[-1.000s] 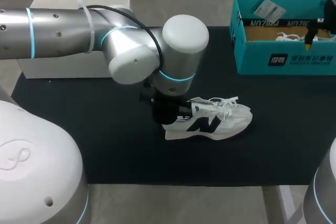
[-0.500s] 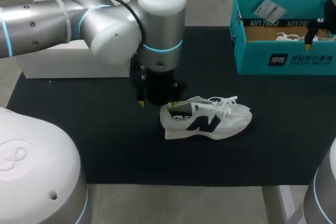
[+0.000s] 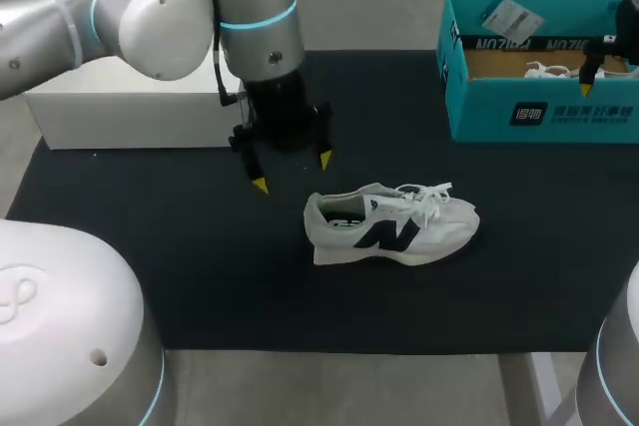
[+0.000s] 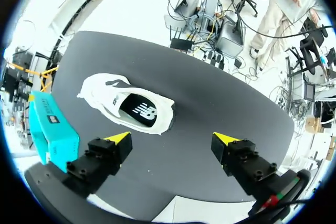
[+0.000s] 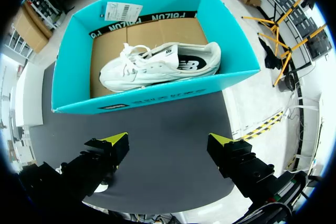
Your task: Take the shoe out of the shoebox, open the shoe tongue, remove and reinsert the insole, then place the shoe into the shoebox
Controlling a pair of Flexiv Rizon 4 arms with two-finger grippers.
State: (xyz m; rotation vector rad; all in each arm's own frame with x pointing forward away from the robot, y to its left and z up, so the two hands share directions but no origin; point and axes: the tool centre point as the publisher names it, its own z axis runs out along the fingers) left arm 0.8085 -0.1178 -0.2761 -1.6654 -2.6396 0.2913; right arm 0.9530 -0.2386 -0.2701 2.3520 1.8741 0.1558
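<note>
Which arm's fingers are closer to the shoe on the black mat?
Left: the left gripper hangs by the shoe, at its heel; the right gripper is at the blue box.

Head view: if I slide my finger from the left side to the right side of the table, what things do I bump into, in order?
White box → left arm's fingers, open over the mat → white shoe → teal shoebox.

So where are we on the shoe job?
Done: one white sneaker lies on the black mat, its black insole seated inside. In hand: nothing; the left end effector hovers open near its heel, the right end effector open before the teal cardboard shoebox. Left: putting that sneaker into the shoebox; whether the insole was cycled isn't visible.
</note>
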